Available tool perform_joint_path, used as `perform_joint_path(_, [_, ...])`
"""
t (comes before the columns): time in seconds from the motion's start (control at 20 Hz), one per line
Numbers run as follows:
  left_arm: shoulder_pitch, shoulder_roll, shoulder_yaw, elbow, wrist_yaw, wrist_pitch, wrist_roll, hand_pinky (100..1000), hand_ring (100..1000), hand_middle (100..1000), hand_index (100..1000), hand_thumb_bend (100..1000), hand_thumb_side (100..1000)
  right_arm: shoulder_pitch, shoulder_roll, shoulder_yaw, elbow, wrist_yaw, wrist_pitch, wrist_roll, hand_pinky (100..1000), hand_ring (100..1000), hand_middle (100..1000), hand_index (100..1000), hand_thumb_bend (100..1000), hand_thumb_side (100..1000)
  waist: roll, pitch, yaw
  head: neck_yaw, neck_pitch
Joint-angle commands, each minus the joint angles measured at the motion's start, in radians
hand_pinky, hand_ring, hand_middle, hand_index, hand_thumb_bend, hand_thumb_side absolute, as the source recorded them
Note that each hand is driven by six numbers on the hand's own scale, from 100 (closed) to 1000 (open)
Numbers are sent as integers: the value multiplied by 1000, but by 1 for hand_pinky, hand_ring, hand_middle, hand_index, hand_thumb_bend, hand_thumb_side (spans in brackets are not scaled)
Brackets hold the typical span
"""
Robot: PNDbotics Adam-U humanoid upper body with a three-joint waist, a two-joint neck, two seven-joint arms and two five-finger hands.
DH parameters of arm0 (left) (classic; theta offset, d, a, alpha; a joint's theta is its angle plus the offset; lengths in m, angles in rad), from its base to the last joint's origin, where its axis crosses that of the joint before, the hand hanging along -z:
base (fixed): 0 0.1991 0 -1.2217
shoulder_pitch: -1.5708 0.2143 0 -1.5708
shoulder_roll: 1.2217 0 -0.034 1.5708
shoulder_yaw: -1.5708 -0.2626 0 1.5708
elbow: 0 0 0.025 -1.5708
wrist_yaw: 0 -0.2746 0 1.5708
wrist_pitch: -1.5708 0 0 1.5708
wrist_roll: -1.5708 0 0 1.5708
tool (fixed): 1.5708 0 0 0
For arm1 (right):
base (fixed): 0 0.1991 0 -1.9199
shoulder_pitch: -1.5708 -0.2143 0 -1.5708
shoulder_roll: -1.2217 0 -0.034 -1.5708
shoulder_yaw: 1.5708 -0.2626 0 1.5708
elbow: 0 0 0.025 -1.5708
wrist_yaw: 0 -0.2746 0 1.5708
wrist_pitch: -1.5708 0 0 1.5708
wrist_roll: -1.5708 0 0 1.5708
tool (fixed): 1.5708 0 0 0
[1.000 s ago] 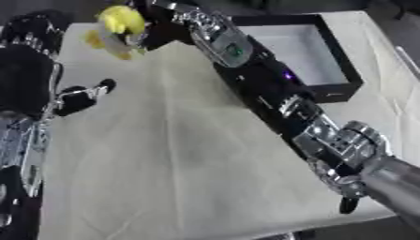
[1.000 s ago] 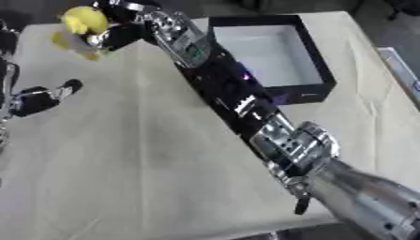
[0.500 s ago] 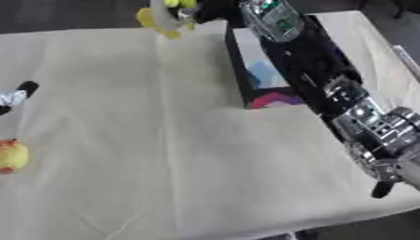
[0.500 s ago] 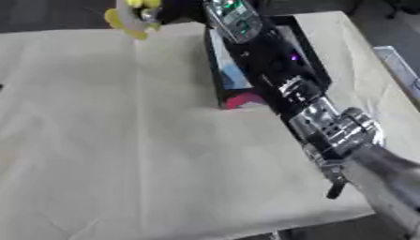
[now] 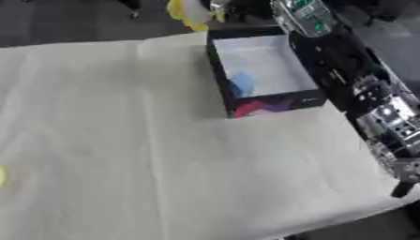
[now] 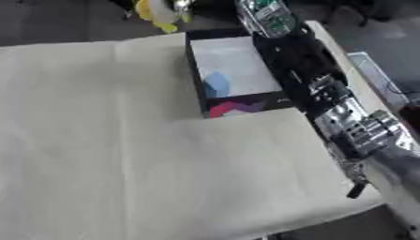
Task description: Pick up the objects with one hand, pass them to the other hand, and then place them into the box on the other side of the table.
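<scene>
black right arm [image 5: 361,89] reaching from lower right up past the far edge of the table. right hand [image 5: 226,5] blurred and cut off at the top edge, apparently curled on a yellow object [image 5: 184,11], its shape unclear. just below it, open black box [image 5: 261,74] with white floor, something blue [image 5: 241,83] inside. cream tablecloth [image 5: 123,140] elsewhere bare. sliver of yellow [image 5: 2,176] at the left edge, cropped. left hand out of sight.

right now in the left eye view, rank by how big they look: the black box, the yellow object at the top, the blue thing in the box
1. black box
2. yellow object, partly cut off by the top edge
3. blue thing

The last two look close in size, so their order is unsure.
</scene>
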Motion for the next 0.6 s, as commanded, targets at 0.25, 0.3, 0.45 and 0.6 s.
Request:
perform_joint_path(0.25, [26, 60, 78, -57, 256, 62, -15, 826, 683, 688, 833, 378, 566, 108, -149, -80, 14, -7, -65, -49, 815, 984, 180, 716, 100, 100, 7, -8, 0, -42, -26])
perform_joint_path(0.3, [30, 62, 84, -61, 275, 67, -13, 827, 683, 688, 833, 378, 567, 122, -158, -87, 21, -6, -76, -52, 815, 985, 181, 716, 100, 100, 8, -6, 0, -47, -29])
perform_joint_path(0.45, [39, 67, 100, -71, 318, 80, 10, 829, 678, 683, 832, 371, 584, 164, -179, -107, 46, -5, -106, -61, 814, 986, 183, 717, 100, 100, 11, -2, 0, -56, -35])
perform_joint_path(0.6, [44, 69, 109, -80, 344, 89, 22, 831, 676, 680, 832, 374, 585, 192, -195, -111, 69, 15, -144, -52, 812, 985, 190, 719, 100, 109, 14, 1, 1, -63, -40])
